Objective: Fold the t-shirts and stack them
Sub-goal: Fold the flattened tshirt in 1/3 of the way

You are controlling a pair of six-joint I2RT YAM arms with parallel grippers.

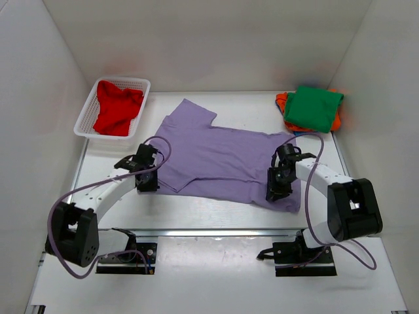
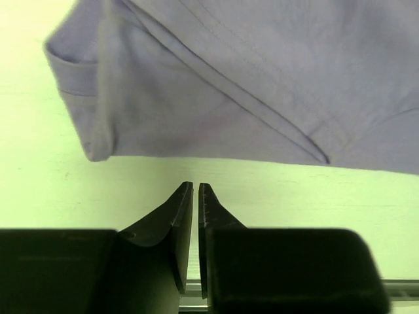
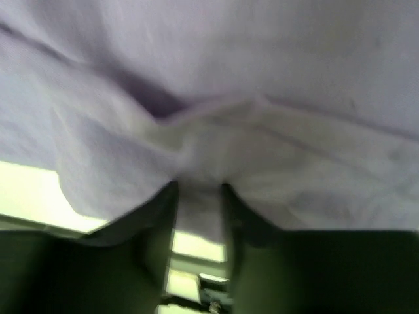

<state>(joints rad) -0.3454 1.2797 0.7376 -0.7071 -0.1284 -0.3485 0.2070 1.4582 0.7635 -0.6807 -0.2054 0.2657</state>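
The lavender t-shirt [image 1: 222, 157] lies spread flat in the middle of the table. My left gripper [image 1: 148, 182] is shut and empty, just off the shirt's near left edge. In the left wrist view, its fingertips [image 2: 196, 186] rest on bare table a little short of the shirt's folded sleeve [image 2: 196, 98]. My right gripper [image 1: 274, 192] is at the shirt's near right corner. In the right wrist view, it [image 3: 200, 186] is slightly open at a bunched fold of the lavender cloth [image 3: 209, 137]. The red t-shirt [image 1: 118, 108] lies in the basket. The green t-shirt [image 1: 313, 108] lies folded on the orange one [image 1: 281, 101]; a blue edge barely shows beneath.
The white mesh basket [image 1: 88, 111] stands at the back left. The folded stack is at the back right corner. White walls close the table on three sides. Both arm bases sit at the near edge.
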